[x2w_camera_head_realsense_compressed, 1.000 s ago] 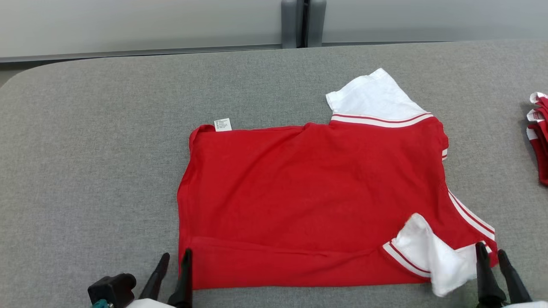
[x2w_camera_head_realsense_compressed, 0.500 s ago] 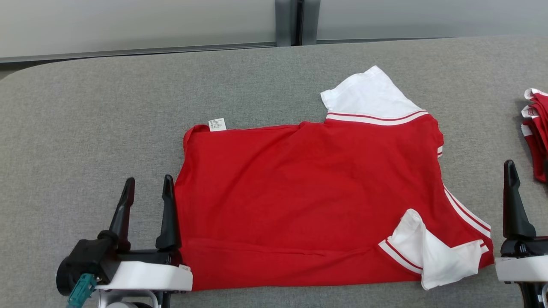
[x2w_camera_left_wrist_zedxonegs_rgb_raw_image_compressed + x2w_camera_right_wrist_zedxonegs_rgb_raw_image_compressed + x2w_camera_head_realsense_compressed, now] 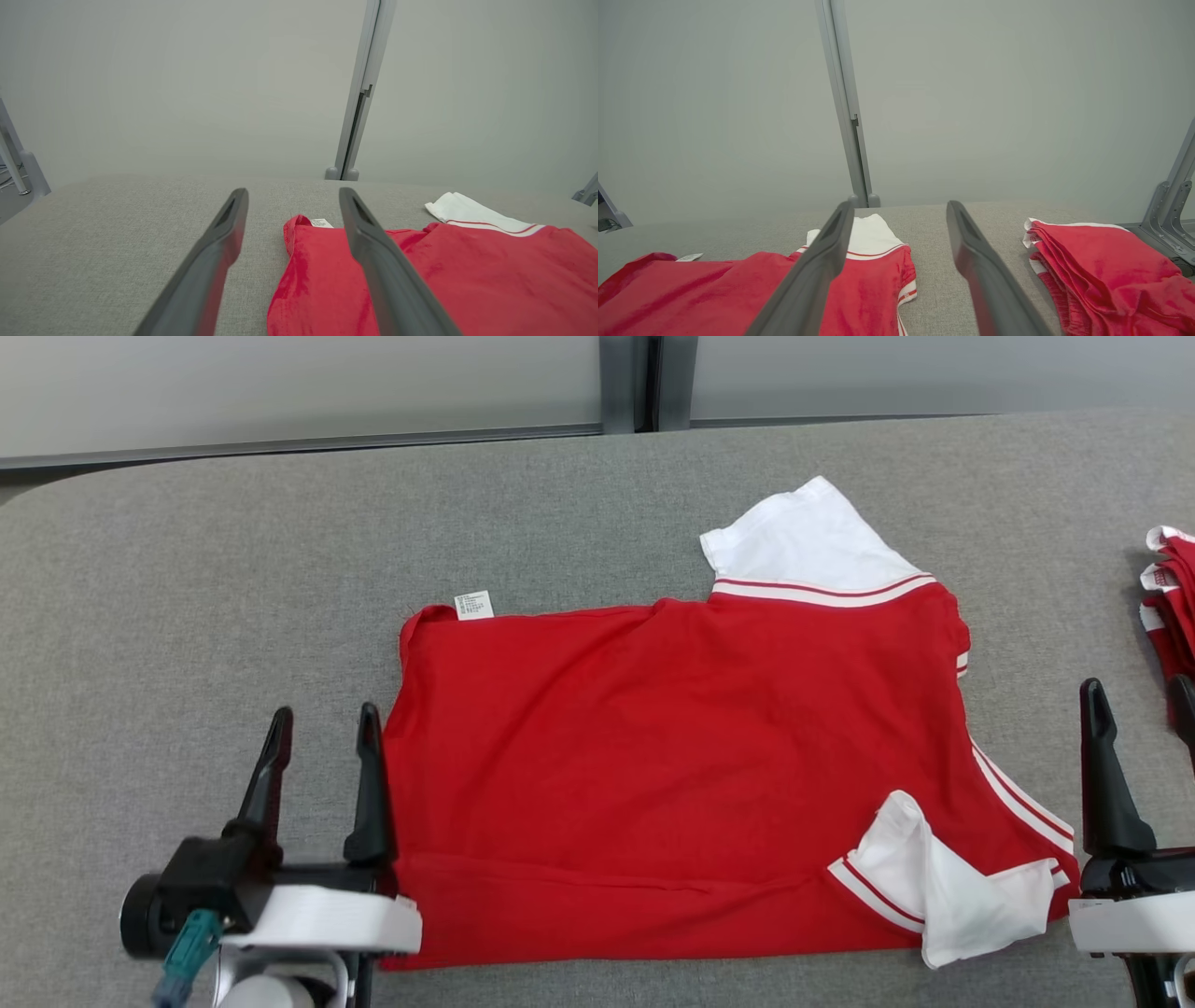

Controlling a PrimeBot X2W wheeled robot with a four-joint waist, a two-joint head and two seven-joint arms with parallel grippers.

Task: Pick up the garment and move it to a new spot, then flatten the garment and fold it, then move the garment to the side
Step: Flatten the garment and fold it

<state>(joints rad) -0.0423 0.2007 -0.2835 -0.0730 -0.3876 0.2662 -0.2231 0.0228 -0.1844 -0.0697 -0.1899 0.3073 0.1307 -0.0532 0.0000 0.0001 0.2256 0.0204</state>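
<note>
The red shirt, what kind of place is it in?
Probably a clothes-folding practice room: a wide grey fabric-covered table, one red shirt spread out, a pile of folded red garments nearby.

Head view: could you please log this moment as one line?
red garment: spread on table, unheld | left gripper: open, at its left edge | right gripper: open, beyond its right edge | red stack: far right

A lab test bay (bare partition panels (image 3: 280, 383), grey padded table (image 3: 187, 569)).
</note>
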